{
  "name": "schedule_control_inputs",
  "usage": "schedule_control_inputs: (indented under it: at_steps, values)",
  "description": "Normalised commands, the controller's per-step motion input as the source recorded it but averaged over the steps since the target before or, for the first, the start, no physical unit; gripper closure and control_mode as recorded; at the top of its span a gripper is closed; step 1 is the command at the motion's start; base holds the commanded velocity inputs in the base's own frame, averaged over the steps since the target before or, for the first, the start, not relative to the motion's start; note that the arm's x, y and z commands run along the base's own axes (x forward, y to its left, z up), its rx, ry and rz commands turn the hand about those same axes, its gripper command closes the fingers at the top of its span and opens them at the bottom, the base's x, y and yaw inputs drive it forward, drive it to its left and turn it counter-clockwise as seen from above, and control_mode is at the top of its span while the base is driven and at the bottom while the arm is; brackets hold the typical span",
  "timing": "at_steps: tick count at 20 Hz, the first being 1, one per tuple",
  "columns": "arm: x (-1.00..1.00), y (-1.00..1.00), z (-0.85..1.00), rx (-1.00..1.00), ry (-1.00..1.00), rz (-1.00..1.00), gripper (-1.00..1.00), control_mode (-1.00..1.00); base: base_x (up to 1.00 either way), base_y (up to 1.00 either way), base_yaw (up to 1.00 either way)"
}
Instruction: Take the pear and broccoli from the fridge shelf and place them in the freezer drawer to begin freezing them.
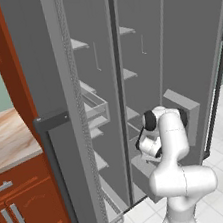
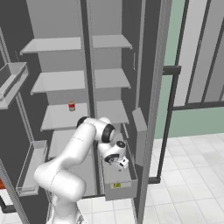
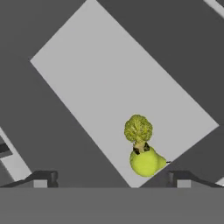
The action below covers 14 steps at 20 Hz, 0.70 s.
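Note:
In the hand view the pear [image 3: 146, 162], smooth and yellow-green, lies on the pale floor of the grey freezer drawer [image 3: 109, 87]. The broccoli [image 3: 138, 130] lies right against it, its stalk touching the pear. Both sit near one corner of the drawer floor. My gripper [image 3: 111, 181] hangs above them, open, its fingertips [image 3: 41, 179] far apart and holding nothing. From the right base view the gripper [image 2: 120, 162] hovers over the pulled-out freezer drawer [image 2: 117, 186] low in the fridge.
A small red-and-white can [image 2: 71, 106] stands on a middle fridge shelf. The open fridge door [image 1: 58, 116] stands at the left with its bins [image 2: 33, 168]. Wooden cabinets and a counter [image 1: 6, 139] lie further left. A tiled floor [image 2: 192, 175] spreads to the right.

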Motion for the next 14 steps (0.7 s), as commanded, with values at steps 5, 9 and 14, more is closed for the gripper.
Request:
schedule_control_inputs:
  at_steps: [5, 9, 14]
  values:
    - [0.0, 0.0, 0.84, 0.0, -0.05, 0.0, -1.0, -1.0, 0.0, 0.0, 0.0]
    - [-0.06, 0.0, 0.74, 0.0, -0.01, 0.0, -1.0, -1.0, 0.0, 0.0, 0.0]
    - [-0.25, 0.0, 0.62, 0.0, 0.0, 0.0, -1.0, -1.0, 0.0, 0.0, 0.0]
